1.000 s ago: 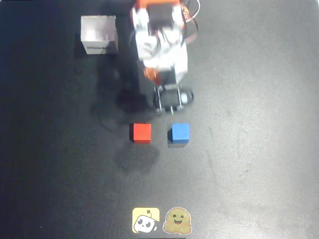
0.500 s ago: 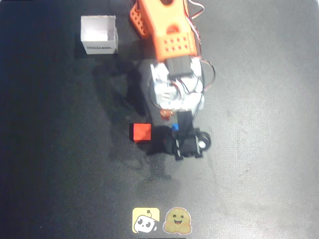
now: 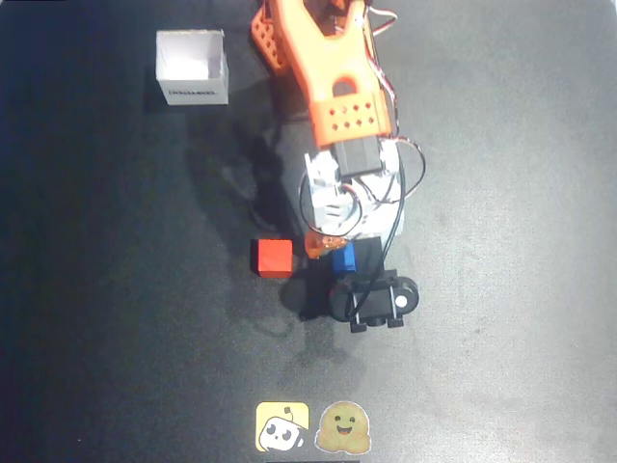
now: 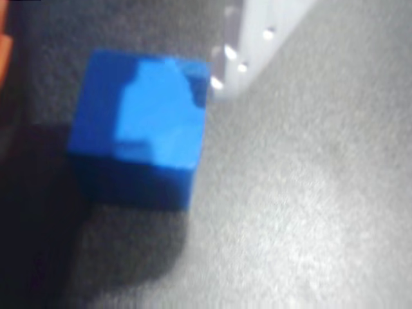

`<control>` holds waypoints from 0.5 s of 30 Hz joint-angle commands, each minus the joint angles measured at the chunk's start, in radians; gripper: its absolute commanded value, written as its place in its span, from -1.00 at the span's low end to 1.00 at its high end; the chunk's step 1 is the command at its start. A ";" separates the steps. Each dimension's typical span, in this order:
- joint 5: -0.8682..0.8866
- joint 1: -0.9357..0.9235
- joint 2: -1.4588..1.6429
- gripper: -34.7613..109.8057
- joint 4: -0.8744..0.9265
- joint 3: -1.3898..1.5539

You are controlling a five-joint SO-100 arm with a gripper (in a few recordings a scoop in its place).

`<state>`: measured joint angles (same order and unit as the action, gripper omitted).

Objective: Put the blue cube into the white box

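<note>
The blue cube [image 3: 344, 259] sits on the dark table, partly covered by the arm in the overhead view. It rests flat in the wrist view [image 4: 138, 129], left of centre. My gripper [image 3: 341, 247] is low over it and open, with the orange finger [image 3: 322, 242] to the cube's left and the white finger [image 4: 257, 29] close to its right edge. A gap shows between the cube and the orange finger [image 4: 3, 51]. The white box [image 3: 193, 68] stands open-topped at the far upper left, well away from the gripper.
A red cube [image 3: 273, 258] lies just left of the orange finger, about a finger's width from it. Two stickers [image 3: 282, 427] [image 3: 344, 427] sit at the bottom edge. The orange arm [image 3: 328, 68] stretches down from the top centre.
The arm has reached further down the picture, from near its base to the cubes. The gripper now straddles the blue cube, which stays in place, as does the red cube.
</note>
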<state>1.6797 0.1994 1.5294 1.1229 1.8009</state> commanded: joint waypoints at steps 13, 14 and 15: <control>0.067 0.038 -0.104 -0.24 -0.101 -0.021; 0.071 0.037 -0.112 -0.26 -0.103 -0.021; 0.077 0.037 -0.117 -0.32 -0.104 -0.021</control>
<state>1.7441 0.2347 1.4143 1.0293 1.8009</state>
